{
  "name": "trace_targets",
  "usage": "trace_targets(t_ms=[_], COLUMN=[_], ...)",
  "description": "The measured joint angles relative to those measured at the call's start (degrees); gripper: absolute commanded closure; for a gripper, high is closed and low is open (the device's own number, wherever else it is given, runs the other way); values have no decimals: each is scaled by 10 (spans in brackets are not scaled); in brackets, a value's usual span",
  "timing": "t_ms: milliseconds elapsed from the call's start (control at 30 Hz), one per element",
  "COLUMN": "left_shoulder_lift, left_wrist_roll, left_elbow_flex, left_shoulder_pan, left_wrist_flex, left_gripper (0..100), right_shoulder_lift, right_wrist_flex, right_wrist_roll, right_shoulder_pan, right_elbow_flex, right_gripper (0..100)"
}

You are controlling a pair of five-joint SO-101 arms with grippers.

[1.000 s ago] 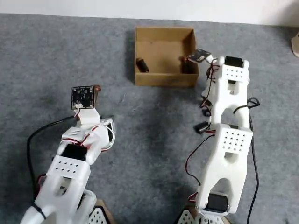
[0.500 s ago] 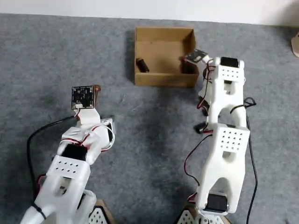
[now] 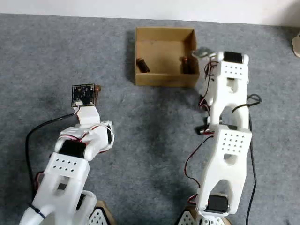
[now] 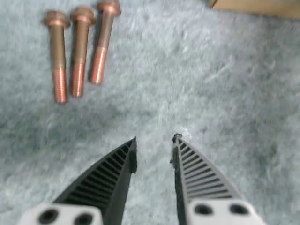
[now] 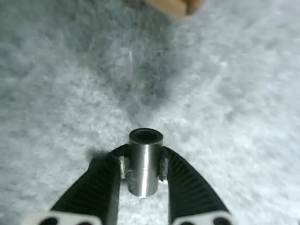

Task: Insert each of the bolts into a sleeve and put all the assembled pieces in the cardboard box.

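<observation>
Sleeve [image 5: 146,159] pinched in right tool [image 5: 143,164], just beside cardboard box [image 3: 165,79]. Box holds two dark pieces [image 3: 143,64], one toward each side wall. Three bolts [image 4: 77,51] lie side by side on grey table [image 3: 154,122]. Left tool [image 4: 153,143] spread, empty, near them.

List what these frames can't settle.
- High view: the left piece and right piece in the cardboard box are too small to tell whether they are assembled.
- Left wrist view: the box's corner is cut off by the frame edge.
- Right wrist view: the sleeve in the jaws has a bore too dark to see into.
</observation>
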Motion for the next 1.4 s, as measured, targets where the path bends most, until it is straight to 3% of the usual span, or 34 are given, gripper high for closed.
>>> trace_targets(t_ms=[233, 633, 800, 1067, 1400], left_shoulder_lift=[21, 345, 418, 556, 695], left_wrist_roll=[-11, -75, -115, -120, -120], left_elbow_flex=[-78, -329, -433, -542, -648], left_shoulder_pan=[-62, -66, -66, -66, -66], left_wrist_flex=[71, 148, 152, 156, 156], left_gripper=[864, 863, 863, 864, 864], right_shoulder_lift=[-109, -382, -526, -742, -953], right_wrist_flex=[3, -11, -70, -168, -171], right_wrist_roll=[-14, -25, -25, -17, -17], right_shoulder_pan=[0, -52, -64, -76, -97], right_elbow_flex=[35, 295, 463, 745, 876], right_gripper=[993, 993, 993, 993, 993])
